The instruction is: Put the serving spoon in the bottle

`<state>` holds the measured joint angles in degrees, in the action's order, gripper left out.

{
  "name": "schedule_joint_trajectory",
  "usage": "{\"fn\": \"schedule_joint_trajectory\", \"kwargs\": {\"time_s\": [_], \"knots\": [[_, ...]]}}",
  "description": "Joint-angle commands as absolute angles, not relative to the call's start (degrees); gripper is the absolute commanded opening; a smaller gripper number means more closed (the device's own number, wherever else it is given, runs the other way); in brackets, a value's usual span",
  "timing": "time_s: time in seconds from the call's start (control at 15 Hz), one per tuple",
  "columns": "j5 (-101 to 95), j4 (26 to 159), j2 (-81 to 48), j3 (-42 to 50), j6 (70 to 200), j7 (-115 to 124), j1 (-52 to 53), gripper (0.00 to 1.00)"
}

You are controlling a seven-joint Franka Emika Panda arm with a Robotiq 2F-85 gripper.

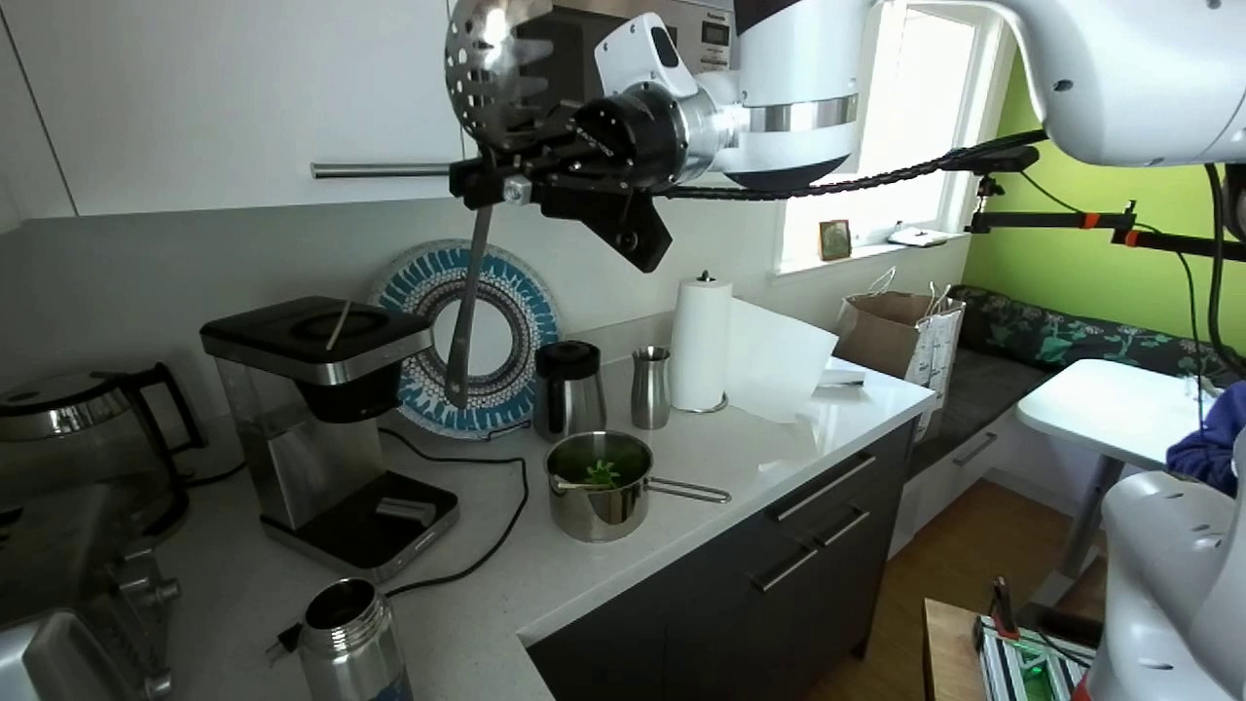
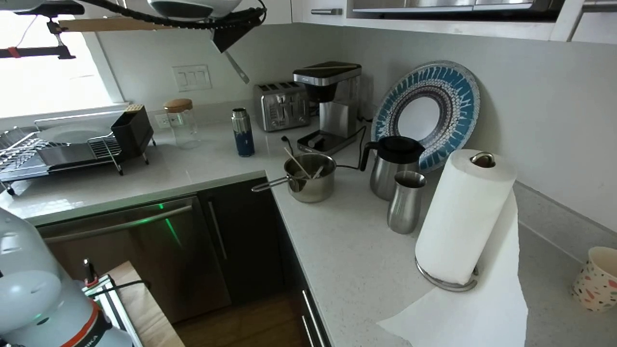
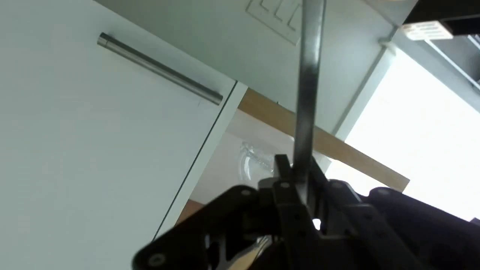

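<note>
My gripper (image 1: 487, 183) is shut on the serving spoon's long handle (image 1: 467, 312), high above the counter. The spoon's shiny, perforated round bowl (image 1: 492, 73) points up in front of the wall cabinet and the handle hangs down. In the wrist view the handle (image 3: 309, 75) runs between the fingertips (image 3: 298, 168). An exterior view shows only the handle's end (image 2: 237, 67). The silvery bottle (image 1: 650, 389) stands upright on the counter, well below and apart from the gripper. It also shows its open top in an exterior view (image 2: 405, 207). The wrist view does not show it.
A steel pitcher stands between a black-lidded carafe (image 1: 569, 394) and a paper towel roll (image 1: 701, 341). A steel pot (image 1: 599, 497) holds something green. A coffee maker (image 1: 321, 341), a round blue plate (image 1: 526, 292) and the open metal bottle (image 1: 350, 643) stand nearby. Wall cabinets (image 1: 243, 97) are close behind the spoon.
</note>
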<state>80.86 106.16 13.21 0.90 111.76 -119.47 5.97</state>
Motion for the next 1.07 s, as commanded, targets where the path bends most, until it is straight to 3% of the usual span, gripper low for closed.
{"fn": "schedule_joint_trajectory", "kwargs": {"time_s": [0.0,0.27,0.33,0.47,0.53,1.0], "knots": [[87.6,106.8,10.5,3.0,102.9,-117.2,3.9,0.03],[78.8,108.7,10.0,4.0,100.0,-111.8,-0.3,0.03],[81.4,107.9,9.2,2.9,101.3,-112.9,0.4,0.12],[80.0,108.2,9.0,3.5,100.7,-112.8,-0.7,0.12],[79.9,108.2,9.1,3.6,100.7,-112.8,-0.8,0.03],[94.7,104.1,3.7,-1.3,106.8,-100.4,1.9,0.03]]}}
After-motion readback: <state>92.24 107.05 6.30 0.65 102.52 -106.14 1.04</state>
